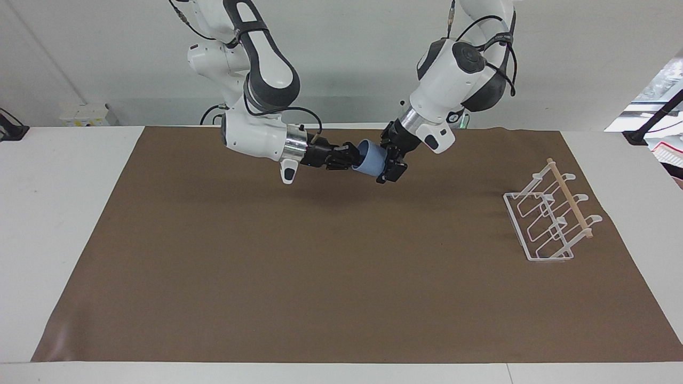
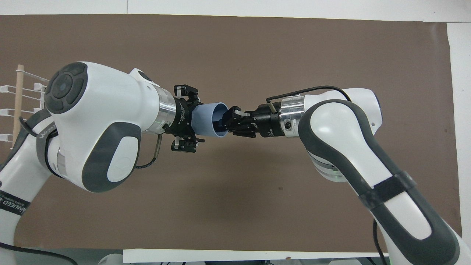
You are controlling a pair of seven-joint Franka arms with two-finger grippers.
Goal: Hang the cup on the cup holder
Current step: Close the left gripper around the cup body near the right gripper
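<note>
1. 2 grippers are met on the cup (image 1: 371, 158) (image 2: 208, 120), which is held in mid-air over the brown mat (image 1: 320, 277) (image 2: 257, 48), on its side, near the robots' edge of the table.
2. Right gripper (image 1: 347, 155) (image 2: 229, 118) is clenched on the cup's rim, 1 finger inside the mouth.
3. Left gripper (image 1: 388, 164) (image 2: 187, 117) is set around the cup's base end, fingers open, not yet grasping the cup.
4. Cup holder (image 1: 552, 218) (image 2: 18, 106) is stood on the mat toward the left arm's end of the table, well apart from the cup.
</note>
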